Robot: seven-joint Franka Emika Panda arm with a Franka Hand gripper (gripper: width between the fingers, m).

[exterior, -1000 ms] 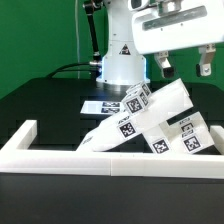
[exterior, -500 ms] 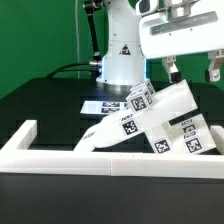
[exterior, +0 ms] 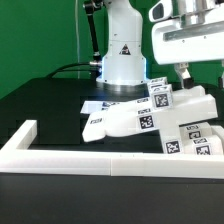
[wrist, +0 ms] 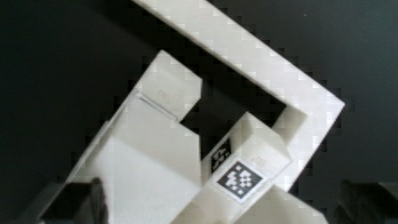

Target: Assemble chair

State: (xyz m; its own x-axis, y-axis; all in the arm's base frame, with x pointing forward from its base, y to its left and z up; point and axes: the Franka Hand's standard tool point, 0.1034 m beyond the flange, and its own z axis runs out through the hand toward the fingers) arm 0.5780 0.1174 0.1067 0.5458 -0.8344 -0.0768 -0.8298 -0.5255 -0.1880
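Exterior view: pincer (exterior: 197, 72) spread wide, hanging from the arm's white head at the upper part of the exterior view's right. One dark finger (exterior: 181, 73) visible just above the chair (exterior: 150, 118), close to its raised tagged end; the other finger lost at the frame edge. Contact between finger and chair not to be told from here. Nothing clamped between the jaws.

Chair lying tilted on the black table (exterior: 50, 100), toward the exterior view's right, just behind the low white border wall (exterior: 70, 155) that runs along the table's near edge. Several white blocky pieces joined into one body, with black-and-white square tags on the faces turned to the camera. A long slab reaching down toward the exterior view's left, its tip near the wall. Marker board (exterior: 104, 104) flat on the table behind the chair, partly hidden by it. Robot base (exterior: 122, 60) standing at the table's far edge, before a green backdrop.

Wrist view: pincer (wrist: 214, 200) seen only as two dark blurred finger tips (wrist: 71, 200) at the frame's rim, set far apart, straddling the white chair (wrist: 178, 110). One tagged block of the chair between them, with an open frame of white bars stretching away over the dark table (wrist: 54, 60). Touch between tips and chair unclear.
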